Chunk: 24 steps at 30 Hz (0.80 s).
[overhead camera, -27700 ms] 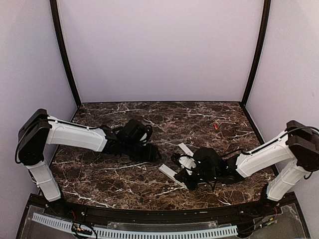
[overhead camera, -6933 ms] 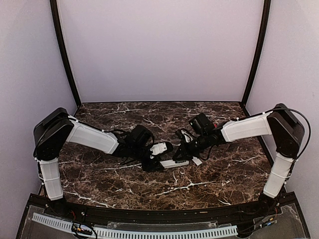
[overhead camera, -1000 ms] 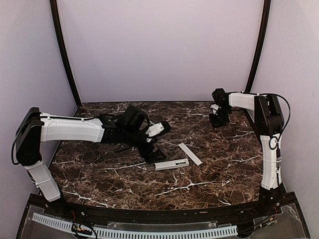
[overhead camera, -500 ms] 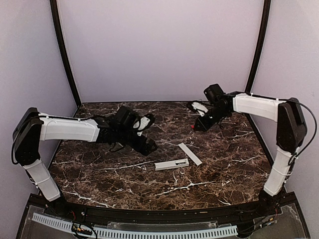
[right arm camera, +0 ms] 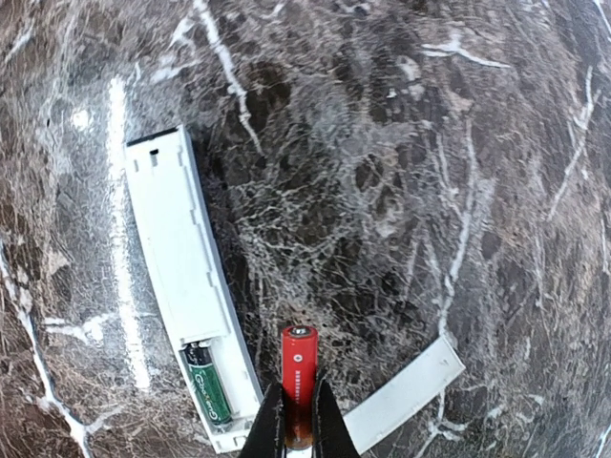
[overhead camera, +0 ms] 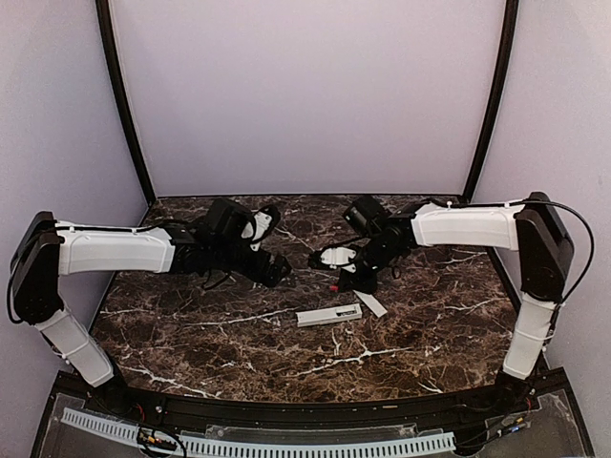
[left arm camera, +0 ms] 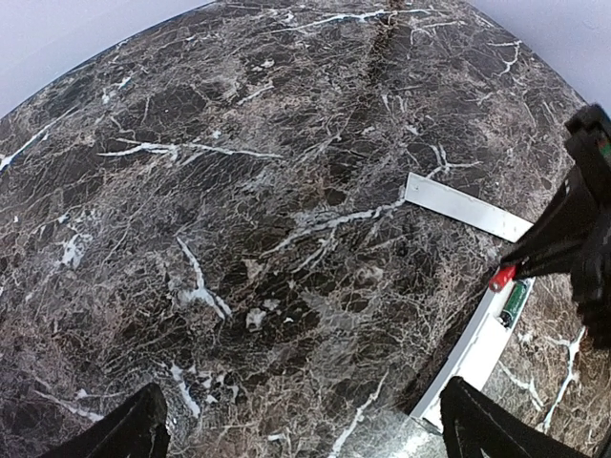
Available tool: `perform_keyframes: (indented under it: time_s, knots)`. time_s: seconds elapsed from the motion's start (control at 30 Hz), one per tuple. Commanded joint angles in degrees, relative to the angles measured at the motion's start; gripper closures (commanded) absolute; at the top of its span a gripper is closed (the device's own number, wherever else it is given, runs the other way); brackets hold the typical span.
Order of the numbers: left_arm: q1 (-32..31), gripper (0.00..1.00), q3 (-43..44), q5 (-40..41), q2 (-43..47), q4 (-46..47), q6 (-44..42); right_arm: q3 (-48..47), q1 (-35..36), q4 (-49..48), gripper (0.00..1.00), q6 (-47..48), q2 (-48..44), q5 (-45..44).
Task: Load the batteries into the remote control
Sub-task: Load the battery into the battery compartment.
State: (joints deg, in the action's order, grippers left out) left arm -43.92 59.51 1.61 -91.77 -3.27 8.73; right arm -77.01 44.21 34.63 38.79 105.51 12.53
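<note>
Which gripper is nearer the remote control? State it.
Right. The right gripper, holding a battery, hangs beyond the remote control; the left gripper is farther, past its left end.

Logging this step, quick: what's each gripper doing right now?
Left gripper: open, holding nothing.
Right gripper: closed on a red battery.

Cover strip [overhead camera: 370, 303] right of remote control [overhead camera: 328, 315] (battery [right arm camera: 207, 382] inside).
</note>
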Motion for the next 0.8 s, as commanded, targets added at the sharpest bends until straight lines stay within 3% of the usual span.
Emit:
perform_keyframes:
  time_s: [0.0,0.77]
  knots:
    - [0.68,0.01,-1.39,1.45,2.53,0.36,0.44,1.08,2.36,0.76,1.0,5.12,1.2,-3.02]
    - [2.26,0.01,0.02,1.0,0.1,-1.11,0.11,4.16,2.62,1.39,0.96,9.48,2.28,-3.48]
